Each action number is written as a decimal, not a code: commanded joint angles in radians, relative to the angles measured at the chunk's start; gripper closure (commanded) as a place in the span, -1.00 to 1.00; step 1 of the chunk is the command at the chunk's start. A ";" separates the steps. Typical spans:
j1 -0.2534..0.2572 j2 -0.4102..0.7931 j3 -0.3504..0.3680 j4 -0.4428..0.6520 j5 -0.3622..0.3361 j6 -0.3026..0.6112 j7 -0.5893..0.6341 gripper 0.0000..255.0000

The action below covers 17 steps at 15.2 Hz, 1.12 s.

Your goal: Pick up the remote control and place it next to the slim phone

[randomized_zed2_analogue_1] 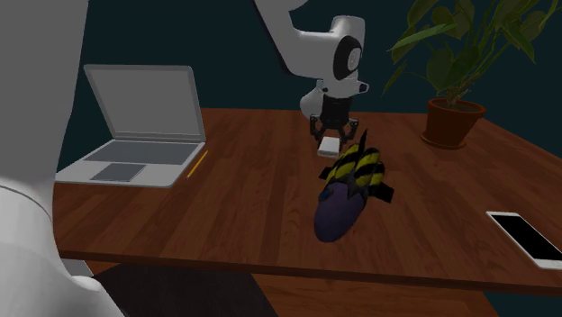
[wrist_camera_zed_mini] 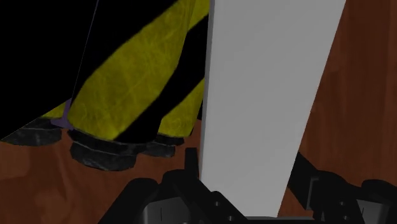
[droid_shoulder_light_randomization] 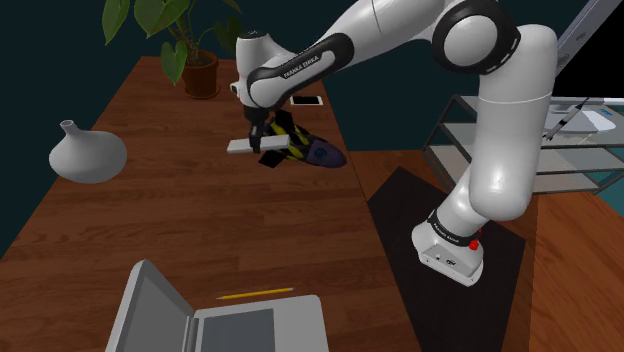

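The remote control (droid_shoulder_light_randomization: 245, 146) (randomized_zed2_analogue_1: 330, 145) is a plain pale grey slab lying along the wooden table (droid_shoulder_light_randomization: 200, 220). My black gripper (droid_shoulder_light_randomization: 268, 150) (randomized_zed2_analogue_1: 330, 142) (wrist_camera_zed_mini: 245, 191) comes down on it from above and is shut on it, with one finger against each long side of the remote (wrist_camera_zed_mini: 267, 95). Whether it rests on the wood or is raised a little I cannot tell. The slim phone (droid_shoulder_light_randomization: 307, 100) (randomized_zed2_analogue_1: 531, 239), white-rimmed with a dark screen, lies flat near the table's edge, beyond a striped object from the remote.
A dark purple object with yellow and black stripes (droid_shoulder_light_randomization: 315, 150) (randomized_zed2_analogue_1: 351, 185) (wrist_camera_zed_mini: 127, 95) lies right beside the remote. Also on the table are a grey vase (droid_shoulder_light_randomization: 88, 155), an open laptop (droid_shoulder_light_randomization: 200, 320), a yellow pencil (droid_shoulder_light_randomization: 255, 294) and a potted plant (droid_shoulder_light_randomization: 195, 60). Glass shelves (droid_shoulder_light_randomization: 560, 140) stand beside the stand.
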 commanded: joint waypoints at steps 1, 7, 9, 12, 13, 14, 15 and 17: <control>-0.039 0.005 -0.016 0.011 0.003 -0.014 -0.050 1.00; -0.131 0.032 -0.045 0.060 0.014 -0.035 -0.177 1.00; -0.160 0.048 -0.054 0.086 0.017 -0.046 -0.218 1.00; -0.203 0.077 -0.067 0.136 0.021 -0.067 -0.277 1.00; -0.217 0.088 -0.071 0.156 0.022 -0.075 -0.297 1.00; -0.230 0.101 -0.076 0.177 0.023 -0.084 -0.316 1.00; -0.244 0.114 -0.080 0.199 0.024 -0.093 -0.335 1.00; -0.271 0.143 -0.088 0.249 0.027 -0.114 -0.373 1.00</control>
